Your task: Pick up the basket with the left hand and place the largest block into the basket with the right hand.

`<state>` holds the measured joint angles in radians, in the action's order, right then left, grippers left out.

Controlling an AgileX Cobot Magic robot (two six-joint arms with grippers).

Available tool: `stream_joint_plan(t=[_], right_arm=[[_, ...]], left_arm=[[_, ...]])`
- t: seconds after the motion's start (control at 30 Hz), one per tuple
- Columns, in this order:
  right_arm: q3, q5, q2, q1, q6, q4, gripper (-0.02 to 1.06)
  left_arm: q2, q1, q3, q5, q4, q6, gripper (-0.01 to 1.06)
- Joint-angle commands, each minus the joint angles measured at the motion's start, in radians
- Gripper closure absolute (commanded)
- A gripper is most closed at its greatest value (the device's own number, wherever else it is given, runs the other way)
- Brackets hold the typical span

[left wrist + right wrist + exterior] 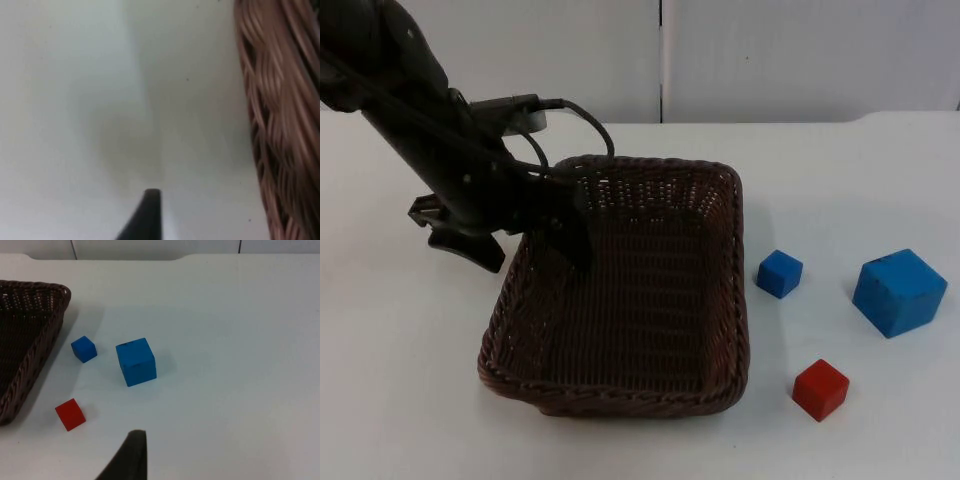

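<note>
Three blocks lie on the white table (400, 400) in the top view, all to the right of the brown wicker basket (630, 300): a small blue block (779, 273) nearest the basket's right wall, a small red block (820, 389) nearer the front, and the large blue block (899, 292) (plainly the biggest of the three) farthest right, well apart from the basket; the left gripper (535, 215) sits at the basket's left rim, one finger inside the wall and the other outside it, its jaws straddling the rim, though whether they are pressed onto it I cannot tell; the left wrist view shows the woven wall of the basket (280, 125) close beside bare table (75, 100); the right wrist view looks onto the large blue block (136, 361) with the small blue block (83, 349) just beside it toward the basket (30, 330), and the red block (70, 414) apart from both; the state of the right gripper's jaws cannot be told.
</note>
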<state>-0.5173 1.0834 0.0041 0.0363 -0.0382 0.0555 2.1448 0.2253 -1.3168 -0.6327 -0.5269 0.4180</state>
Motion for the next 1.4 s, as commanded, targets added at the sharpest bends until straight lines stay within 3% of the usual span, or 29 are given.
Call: stream_joint_plan(t=[0.0,0.03,0.07,0.2,0.27,0.4,0.43,0.57,0.67,0.9,1.37], right_arm=[[0.002,-0.003,-0.004,-0.004,0.004,-0.006,-0.01],[0.002,-0.003,-0.004,-0.004,0.004,-0.006,-0.01],[0.002,-0.003,-0.004,-0.004,0.004,-0.006,-0.01],[0.002,-0.003,-0.004,-0.004,0.004,-0.006,-0.01],[0.002,-0.003,-0.004,-0.004,0.004,-0.006,-0.01],[0.002,-0.003,-0.004,-0.004,0.004,-0.006,-0.01],[0.002,-0.003,-0.004,-0.004,0.004,-0.006,-0.01],[0.002,-0.003,-0.004,-0.004,0.004,-0.008,-0.01],[0.002,-0.003,-0.004,-0.004,0.004,-0.008,-0.01],[0.002,-0.003,-0.004,-0.004,0.004,-0.008,-0.01],[0.002,-0.003,-0.004,-0.004,0.004,-0.008,-0.01]], left_arm=[[0.000,0.005,-0.003,0.012,-0.007,-0.008,0.19],[0.000,0.005,-0.003,0.012,-0.007,-0.008,0.27],[0.000,0.005,-0.003,0.012,-0.007,-0.008,0.27],[0.000,0.005,-0.003,0.010,-0.007,-0.008,0.46],[0.000,0.005,-0.003,0.010,-0.007,-0.008,0.50],[0.000,0.005,-0.003,0.010,-0.007,-0.008,0.71],[0.000,0.005,-0.003,0.010,-0.007,-0.008,0.71],[0.000,0.005,-0.003,0.010,-0.011,-0.008,0.96],[0.000,0.005,-0.003,0.010,-0.015,-0.008,1.05],[-0.009,0.005,-0.003,-0.014,-0.018,-0.078,1.05],[-0.238,-0.050,-0.003,-0.224,-0.043,-0.088,1.05]])
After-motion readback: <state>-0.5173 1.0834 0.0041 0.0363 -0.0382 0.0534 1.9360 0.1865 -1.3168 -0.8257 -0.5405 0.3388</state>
